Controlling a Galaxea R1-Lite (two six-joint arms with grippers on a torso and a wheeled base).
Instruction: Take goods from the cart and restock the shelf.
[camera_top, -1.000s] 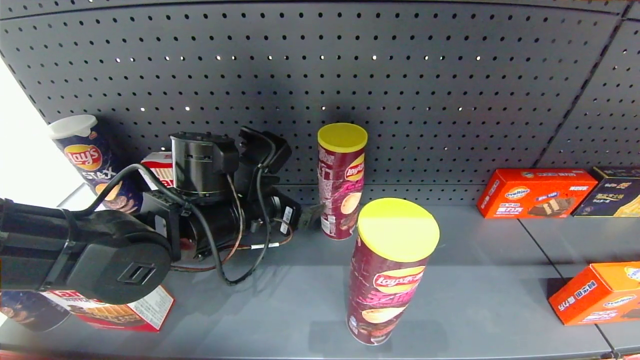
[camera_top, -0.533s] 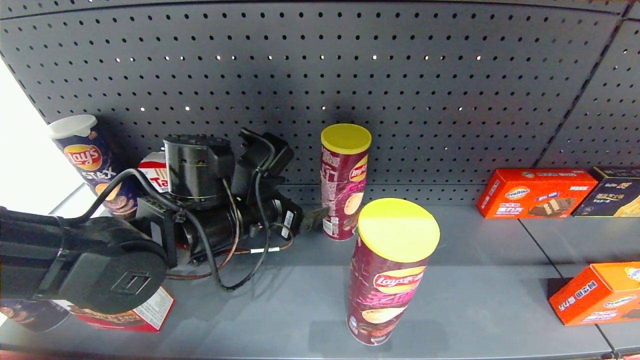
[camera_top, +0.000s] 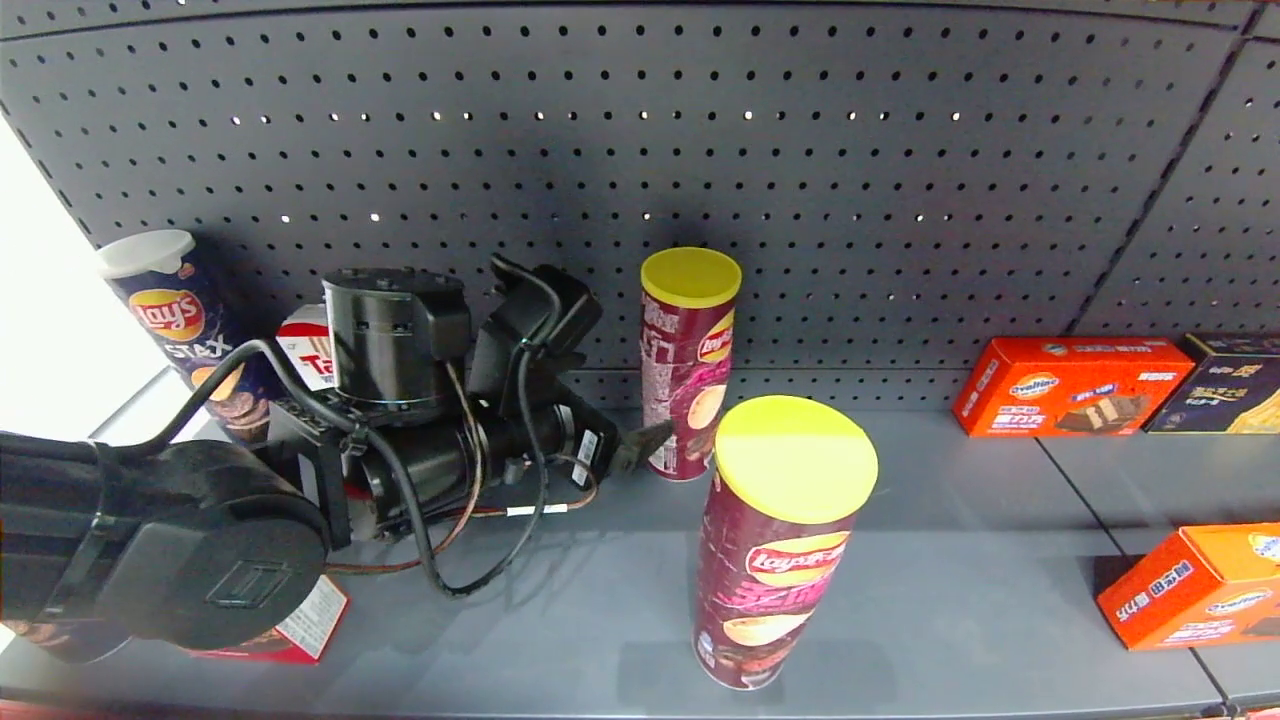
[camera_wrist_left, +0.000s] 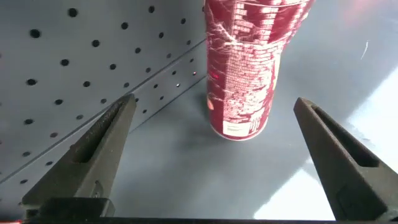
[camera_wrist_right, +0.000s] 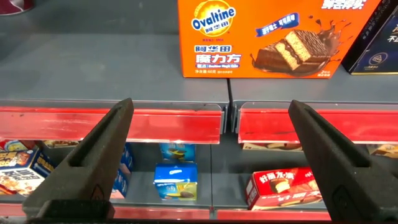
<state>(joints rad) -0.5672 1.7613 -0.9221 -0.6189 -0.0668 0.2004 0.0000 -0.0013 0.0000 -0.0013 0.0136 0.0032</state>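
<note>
Two maroon chip cans with yellow lids stand upright on the grey shelf: the rear can near the pegboard and the front can nearer the edge. My left gripper lies low on the shelf just left of the rear can's base. In the left wrist view the left gripper is open, and the rear can stands a short way beyond the fingertips, untouched. My right gripper is open and holds nothing, in front of the shelf edge below an orange box.
A blue chip can and a red-and-white box stand behind the left arm; another box lies under its elbow. Orange boxes and a dark box fill the right. Red price rails edge the shelf, with goods on the shelf below.
The rear can has shifted slightly to the right. The left gripper's tip has moved a little right and forward beside the can's base, and the wrist has turned a bit.
</note>
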